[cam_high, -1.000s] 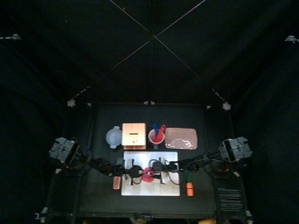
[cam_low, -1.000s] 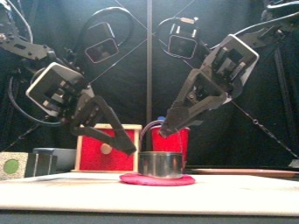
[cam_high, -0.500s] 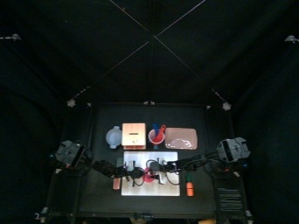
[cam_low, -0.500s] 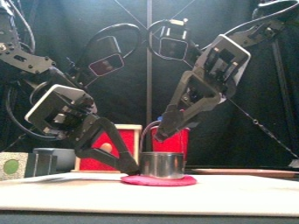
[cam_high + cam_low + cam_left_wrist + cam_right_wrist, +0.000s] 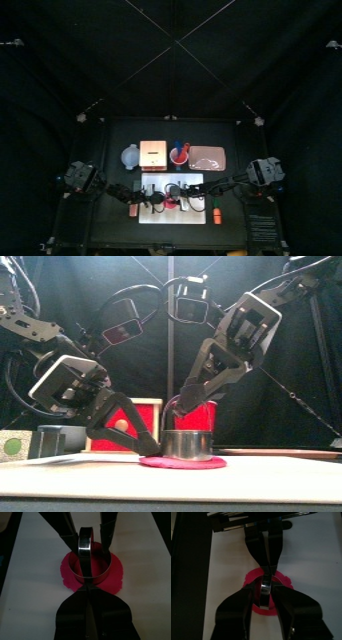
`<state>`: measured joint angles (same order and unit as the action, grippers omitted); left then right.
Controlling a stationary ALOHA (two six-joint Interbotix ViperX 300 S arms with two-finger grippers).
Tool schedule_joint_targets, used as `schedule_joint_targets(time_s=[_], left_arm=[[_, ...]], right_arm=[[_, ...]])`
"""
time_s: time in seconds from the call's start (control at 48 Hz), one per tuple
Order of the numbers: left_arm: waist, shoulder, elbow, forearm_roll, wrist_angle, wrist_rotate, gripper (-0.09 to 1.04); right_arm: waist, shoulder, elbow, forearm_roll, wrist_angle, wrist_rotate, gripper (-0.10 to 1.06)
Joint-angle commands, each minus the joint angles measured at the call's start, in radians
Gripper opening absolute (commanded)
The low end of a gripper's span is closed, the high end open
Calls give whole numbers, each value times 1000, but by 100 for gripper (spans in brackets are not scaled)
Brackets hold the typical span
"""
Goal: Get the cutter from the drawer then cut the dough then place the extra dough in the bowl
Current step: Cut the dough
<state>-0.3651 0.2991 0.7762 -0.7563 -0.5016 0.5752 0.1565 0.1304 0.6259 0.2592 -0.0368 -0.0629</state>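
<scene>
A round metal cutter [image 5: 186,444] stands on the pink dough disc [image 5: 182,463] on the white cutting board [image 5: 191,182]. My right gripper [image 5: 178,404] reaches down from the right and is shut on the cutter's wire handle [image 5: 266,587] above the ring. My left gripper [image 5: 155,444] is low at the cutter's left side. Its jaws are shut, with the tip against the cutter's near wall [image 5: 87,591] just over the dough [image 5: 115,572]. The right wrist view shows the cutter from above, with dough [image 5: 253,577] showing on both sides of it.
Behind the board, from left to right, stand the blue-grey bowl [image 5: 130,155], the wooden box [image 5: 152,153] with its red drawer front [image 5: 123,421], the red cup [image 5: 182,154] and the pink tray [image 5: 209,156]. Both arms crowd the board's middle.
My left gripper has come down and in, from above the board to the cutter's left wall. The right gripper stays on the handle, and its arm has tilted a little.
</scene>
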Motion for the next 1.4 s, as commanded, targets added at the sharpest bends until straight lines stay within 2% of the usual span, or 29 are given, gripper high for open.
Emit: schedule_joint_targets(time_s=[0.021, 0.292, 0.438, 0.667, 0.958, 1.083, 1.188, 1.292, 1.396], left_arm=[[-6, 0, -6, -3, 12, 0, 47], [-5, 2, -2, -6, 21, 0, 47], [-5, 0, -2, -14, 29, 0, 47], [0, -6, 14, -35, 34, 0, 47], [3, -74, 54, -55, 34, 2, 47], [3, -97, 61, -52, 34, 6, 48], [3, -115, 58, -51, 34, 8, 51], [5, -129, 58, -37, 34, 11, 53], [9, -144, 58, -18, 34, 8, 56]], right_arm=[[-2, -37, -25, 0, -2, -3, 51], [-2, -152, -25, -2, 41, -8, 47], [-9, -230, -5, -31, 61, -3, 47], [-21, -321, 117, -49, 109, 0, 47], [-25, -325, 238, -46, 132, 0, 49], [-25, -313, 250, -29, 124, 3, 56], [-21, -310, 245, 0, 126, 2, 68], [-23, -310, 238, 2, 126, 2, 80], [-21, -311, 227, 0, 118, 0, 84]])
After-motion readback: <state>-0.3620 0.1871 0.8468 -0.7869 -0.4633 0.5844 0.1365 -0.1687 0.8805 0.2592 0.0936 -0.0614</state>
